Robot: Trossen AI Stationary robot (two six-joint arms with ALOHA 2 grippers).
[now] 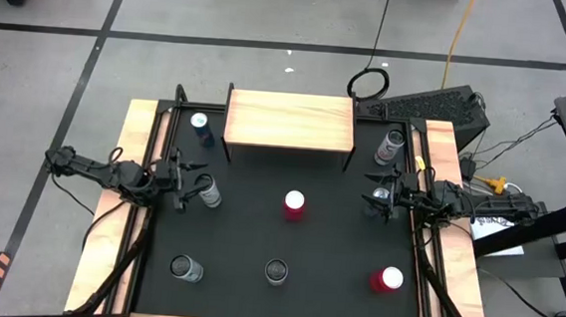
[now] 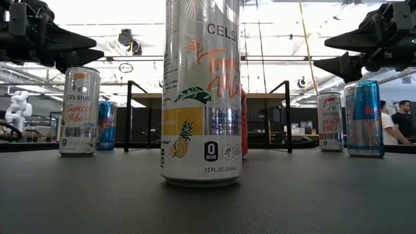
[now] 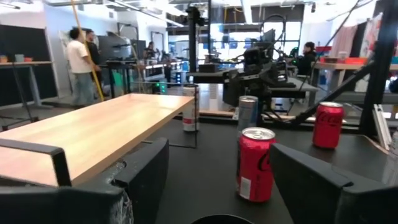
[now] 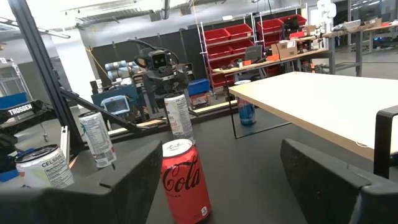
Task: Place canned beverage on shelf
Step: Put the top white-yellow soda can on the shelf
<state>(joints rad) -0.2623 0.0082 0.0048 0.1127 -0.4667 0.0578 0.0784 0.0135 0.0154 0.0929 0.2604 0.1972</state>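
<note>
The shelf, a light-wood board on thin black legs, stands bare at the mat's far middle; it also shows in the left wrist view and the right wrist view. A red can stands upright at mid-mat. My left gripper is open and hovers just above a silver Celsius can. My right gripper is open and hovers over a silver-blue can. Neither touches a can.
A blue can stands left of the shelf and a silver can to its right. Two silver cans and a red one stand along the near edge. Wooden side rails flank the black mat. People stand in the room behind.
</note>
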